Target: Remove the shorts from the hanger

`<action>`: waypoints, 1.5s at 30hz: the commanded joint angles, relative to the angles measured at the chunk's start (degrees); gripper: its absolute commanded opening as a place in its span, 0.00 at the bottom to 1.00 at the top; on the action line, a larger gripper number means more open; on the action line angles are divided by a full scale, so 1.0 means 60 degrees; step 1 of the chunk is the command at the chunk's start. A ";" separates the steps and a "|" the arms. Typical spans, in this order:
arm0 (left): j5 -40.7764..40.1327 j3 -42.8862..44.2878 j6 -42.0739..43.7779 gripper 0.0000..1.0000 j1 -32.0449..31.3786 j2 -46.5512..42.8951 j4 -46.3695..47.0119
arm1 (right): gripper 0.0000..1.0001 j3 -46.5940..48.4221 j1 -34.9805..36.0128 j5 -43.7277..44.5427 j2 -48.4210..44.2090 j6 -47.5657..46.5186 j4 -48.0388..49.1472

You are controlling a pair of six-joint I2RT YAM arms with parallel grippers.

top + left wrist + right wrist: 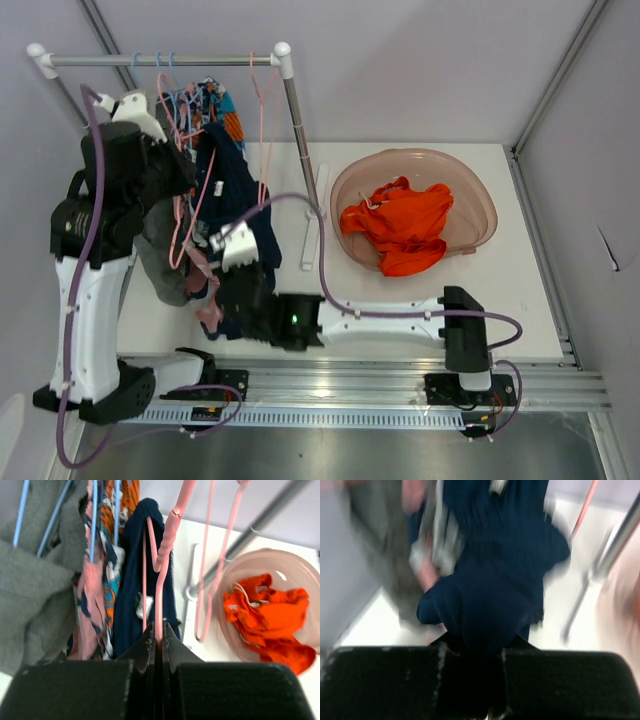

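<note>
Dark navy shorts [238,195] hang from a pink hanger [161,580] among other clothes on the rack. In the left wrist view the left gripper [160,632] is shut on the hanger's pink shoulder wire, with the navy shorts [131,570] draped just beyond it. The right gripper [475,647] is shut on the lower part of the navy shorts [495,580], a fold of cloth bunched between its jaws. That view is blurred. From above, the right gripper [238,285] sits low, under the rack's right half. The left arm stands tall beside the clothes.
A rail [160,60] on a metal post [297,130] carries a grey garment [158,255], patterned clothes [215,105] and an empty pink hanger [262,120]. A translucent pink basin [478,195] at the right holds an orange garment [400,225].
</note>
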 commanded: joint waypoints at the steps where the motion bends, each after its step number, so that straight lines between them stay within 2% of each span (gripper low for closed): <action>1: 0.0754 -0.1174 -0.0084 0.00 0.0042 -0.1465 0.0399 | 0.00 0.2800 -0.1218 -0.1167 0.0447 -0.1119 -0.0029; 4: 0.1385 -0.2234 -0.0143 0.00 0.0042 -0.2114 0.0606 | 0.00 0.4343 -0.1587 -0.1332 0.1078 -0.1325 -0.1070; 7: 0.1429 -0.2207 -0.0070 0.00 0.0042 -0.2247 0.0400 | 0.00 0.4379 -0.1647 -0.1129 0.0978 -0.1370 -0.1467; 10: 0.1341 -0.1945 -0.0069 0.00 0.0042 -0.2189 0.0327 | 0.00 0.2977 -0.1398 -0.1025 0.0027 -0.0830 -0.1527; 12: 0.1400 -0.1651 -0.0186 0.00 0.0042 -0.2087 0.0400 | 0.00 0.1396 -0.1048 -0.0836 -0.0515 -0.0463 -0.1380; 15: 0.1240 -0.1314 -0.0158 0.00 0.0042 -0.1765 0.0473 | 0.00 -0.0291 -0.0332 -0.0104 -0.1482 0.0474 -0.1569; 18: 0.0611 -0.1241 -0.0012 0.00 0.0042 -0.1603 0.0560 | 0.00 -0.1403 0.0358 0.0950 -0.2405 0.0580 -0.1424; 20: 0.0346 -0.1314 0.0033 0.00 0.0042 -0.1675 0.0750 | 0.00 -0.1583 0.0770 0.1464 -0.3020 0.0054 -0.1380; 23: 0.0360 -0.1956 0.0018 0.00 0.0042 -0.1924 0.1029 | 0.00 -0.1292 0.0625 0.1890 -0.3797 -0.1058 -0.1278; 25: 0.0462 -0.2148 -0.0026 0.00 0.0042 -0.2056 0.1117 | 0.00 -0.1159 0.0011 0.1599 -0.4381 -0.1820 -0.0649; 26: 0.0506 -0.2323 -0.0040 0.00 0.0042 -0.2100 0.1205 | 0.00 -0.0941 -0.0281 0.1278 -0.4544 -0.2722 -0.0212; 27: 0.0521 -0.2470 -0.0012 0.00 0.0042 -0.2115 0.1235 | 0.00 -0.0779 -0.0951 0.1057 -0.4676 -0.3051 0.0155; 32: 0.0404 -0.2778 0.0164 0.00 0.0042 -0.2305 0.1191 | 0.00 0.0932 -0.3284 -0.0771 -0.4490 -0.4398 0.0290; 38: 0.0389 -0.3028 0.0223 0.00 0.0042 -0.2423 0.1220 | 0.00 0.3644 -0.5582 -0.2062 -0.3405 -0.4782 0.0013; 40: 0.0418 -0.3101 0.0209 0.00 0.0042 -0.2437 0.1264 | 0.00 0.4054 -0.6024 -0.2225 -0.3082 -0.4753 -0.0046; 45: 0.0433 -0.3423 0.0179 0.00 0.0042 -0.2584 0.1337 | 0.00 0.3808 -0.7577 -0.2943 -0.2978 -0.4023 -0.0382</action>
